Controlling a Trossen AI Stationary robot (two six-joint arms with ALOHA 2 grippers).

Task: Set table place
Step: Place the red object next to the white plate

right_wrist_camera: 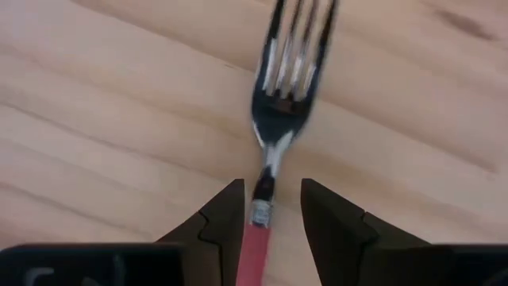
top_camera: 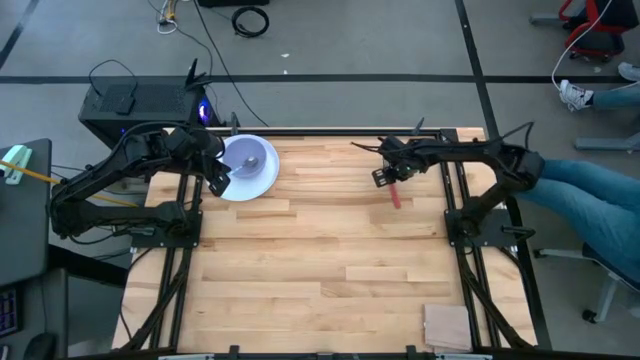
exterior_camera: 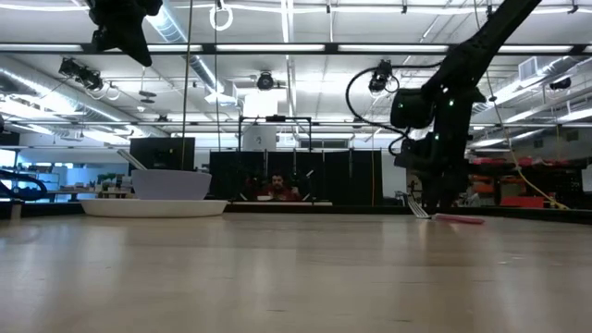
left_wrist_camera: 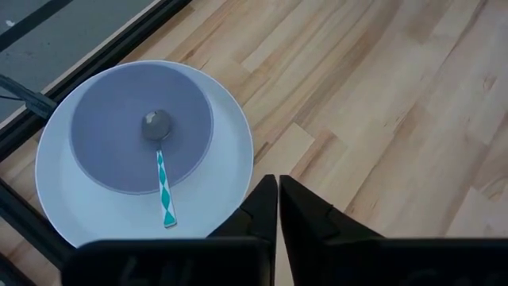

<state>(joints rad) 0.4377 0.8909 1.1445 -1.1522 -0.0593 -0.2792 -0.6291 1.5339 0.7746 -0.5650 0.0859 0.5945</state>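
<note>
The white plate (top_camera: 262, 180) lies at the table's far left with the lavender-blue bowl (top_camera: 240, 155) standing in it. The spoon (left_wrist_camera: 163, 171) rests in the bowl, its patterned handle out over the rim. My left gripper (left_wrist_camera: 278, 199) is shut and empty, high above the plate. The red-handled fork (right_wrist_camera: 274, 151) lies flat on the table at the far right (top_camera: 396, 196). My right gripper (right_wrist_camera: 271, 214) is open and down at the table (exterior_camera: 430, 208), with a finger on either side of the fork where the metal neck meets the red handle.
A tan square pad (top_camera: 447, 325) lies at the near right corner. Black rails (top_camera: 455, 200) run along the table's left and right sides. A black box (top_camera: 140, 105) stands beyond the far left edge. A person's legs (top_camera: 590, 190) reach in at the right.
</note>
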